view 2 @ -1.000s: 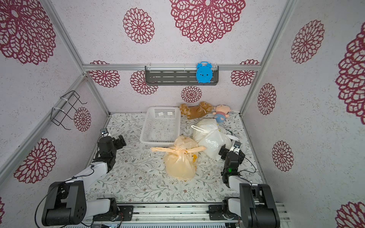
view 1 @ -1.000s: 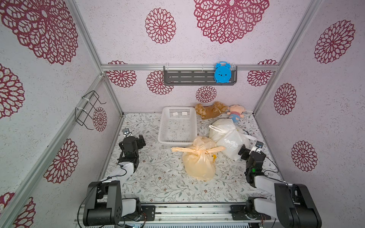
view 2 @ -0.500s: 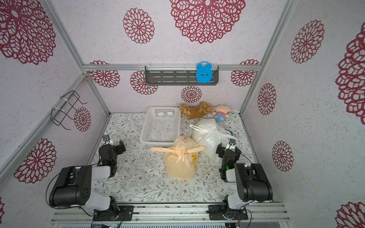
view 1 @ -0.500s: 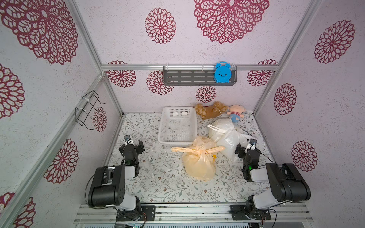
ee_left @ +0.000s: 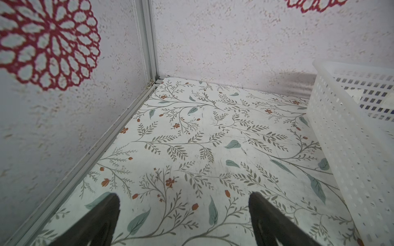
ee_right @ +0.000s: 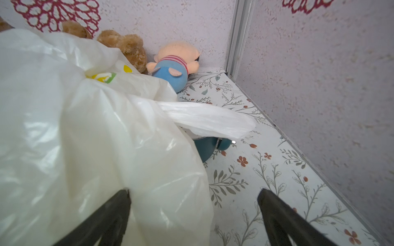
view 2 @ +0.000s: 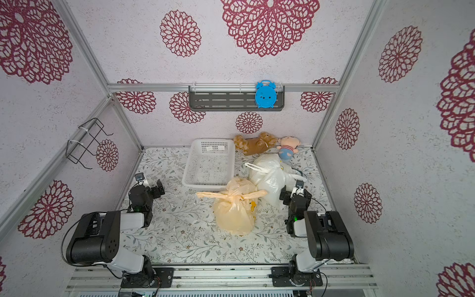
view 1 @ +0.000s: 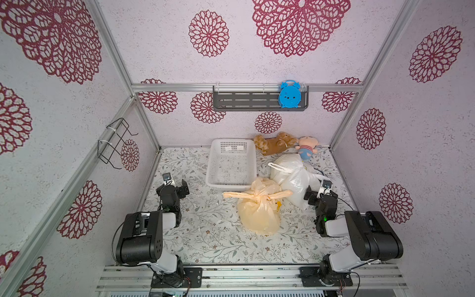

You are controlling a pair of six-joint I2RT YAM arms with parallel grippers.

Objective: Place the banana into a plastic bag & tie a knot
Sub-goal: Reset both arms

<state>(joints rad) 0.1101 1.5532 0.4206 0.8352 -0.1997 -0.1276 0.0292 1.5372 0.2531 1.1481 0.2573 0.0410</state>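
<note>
While both arms sat folded low at the near corners of the floral-printed surface [view 1: 205,239], I saw the pale orange translucent plastic bag [view 1: 258,216] lying near the middle, just in front of the white perforated plastic basket [view 1: 231,164], with neither arm touching it. Its neck was knotted, the two handle ends sticking out sideways. What looked like the yellow banana [view 1: 278,204] showed through the film beside the knot, too blurred for me to be sure. The jaws on the left arm [view 1: 168,199] stood wide apart; in the wrist view the dark fingers [ee_left: 102,221] framed only bare printed surface, with the basket off to one side. The jaws on the right arm [view 1: 325,205] were spread just as wide and gripped nothing. A crumpled white plastic bag [ee_right: 85,138] bulged against one of the fingers [ee_right: 283,219] and partly into the gap. Behind that bag, against the back wall, lay a brown plush bear [view 1: 273,145] and a small pink-headed doll in blue [view 1: 305,149].
</note>
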